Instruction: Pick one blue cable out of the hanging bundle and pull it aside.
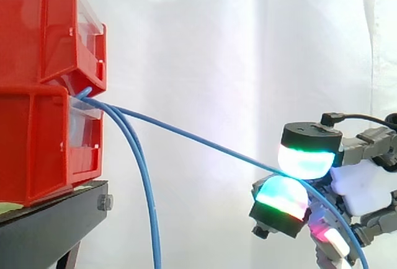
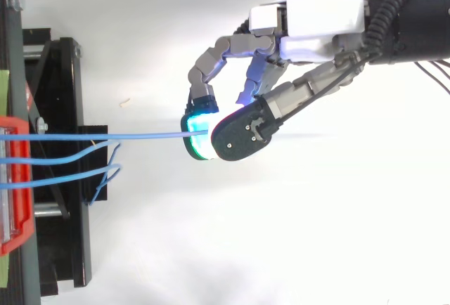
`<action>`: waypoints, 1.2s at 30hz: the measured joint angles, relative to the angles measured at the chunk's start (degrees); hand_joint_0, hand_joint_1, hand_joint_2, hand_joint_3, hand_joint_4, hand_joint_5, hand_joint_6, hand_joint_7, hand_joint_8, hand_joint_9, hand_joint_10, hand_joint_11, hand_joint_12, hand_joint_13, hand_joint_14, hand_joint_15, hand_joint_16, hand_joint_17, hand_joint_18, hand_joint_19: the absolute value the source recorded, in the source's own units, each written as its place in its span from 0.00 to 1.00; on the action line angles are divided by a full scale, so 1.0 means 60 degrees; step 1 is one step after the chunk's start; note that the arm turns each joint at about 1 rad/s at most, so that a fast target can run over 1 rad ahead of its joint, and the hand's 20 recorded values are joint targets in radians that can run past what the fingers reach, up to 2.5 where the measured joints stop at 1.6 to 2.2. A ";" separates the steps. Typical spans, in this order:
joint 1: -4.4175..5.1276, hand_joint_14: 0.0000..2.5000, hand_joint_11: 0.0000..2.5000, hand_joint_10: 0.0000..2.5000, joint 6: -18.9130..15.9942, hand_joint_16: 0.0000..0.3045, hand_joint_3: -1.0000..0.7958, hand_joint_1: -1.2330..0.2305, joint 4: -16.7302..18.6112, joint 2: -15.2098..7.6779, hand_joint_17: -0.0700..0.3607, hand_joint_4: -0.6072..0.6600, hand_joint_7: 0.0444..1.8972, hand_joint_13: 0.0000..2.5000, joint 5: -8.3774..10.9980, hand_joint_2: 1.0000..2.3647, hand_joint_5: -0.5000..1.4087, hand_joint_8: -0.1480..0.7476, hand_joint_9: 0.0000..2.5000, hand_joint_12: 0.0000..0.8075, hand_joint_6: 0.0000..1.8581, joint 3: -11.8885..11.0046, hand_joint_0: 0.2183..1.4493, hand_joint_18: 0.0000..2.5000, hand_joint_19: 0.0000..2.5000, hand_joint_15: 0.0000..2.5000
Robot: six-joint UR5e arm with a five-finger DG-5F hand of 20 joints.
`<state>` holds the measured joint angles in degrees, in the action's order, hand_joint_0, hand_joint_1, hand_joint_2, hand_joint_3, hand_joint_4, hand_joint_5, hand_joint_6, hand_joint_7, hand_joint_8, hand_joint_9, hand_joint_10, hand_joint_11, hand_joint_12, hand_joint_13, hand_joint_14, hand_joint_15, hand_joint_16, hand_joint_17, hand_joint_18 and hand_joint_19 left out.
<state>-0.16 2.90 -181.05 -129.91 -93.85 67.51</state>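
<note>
One blue cable runs taut from the gap between the stacked red bins down to the right, away from the others. It passes between the glowing pads of my hand, pinched between a green fingertip and the thumb's pad. In the top view the same cable stretches straight from the bins to the pinch. The other blue cables hang down in a curve close to the bins.
The red bins stand on a black stand at the left. A white curtain hangs behind. In the top view the black frame lies under the loose cables.
</note>
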 measured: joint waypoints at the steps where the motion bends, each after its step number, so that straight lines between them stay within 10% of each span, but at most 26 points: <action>1: 0.0000 0.01 0.17 0.01 0.0000 0.21 0.52 0.35 0.0000 0.0001 0.50 0.33 0.55 0.39 0.0000 0.02 0.25 0.51 0.45 0.49 0.46 0.0000 0.29 0.34 0.19 0.22; 36: 0.0007 0.01 0.17 0.01 0.0000 0.21 0.51 0.35 0.0000 0.0002 0.50 0.33 0.55 0.40 0.0001 0.07 0.25 0.51 0.46 0.48 0.46 0.0005 0.28 0.35 0.18 0.22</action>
<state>-0.12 2.90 -181.05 -129.90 -93.85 67.54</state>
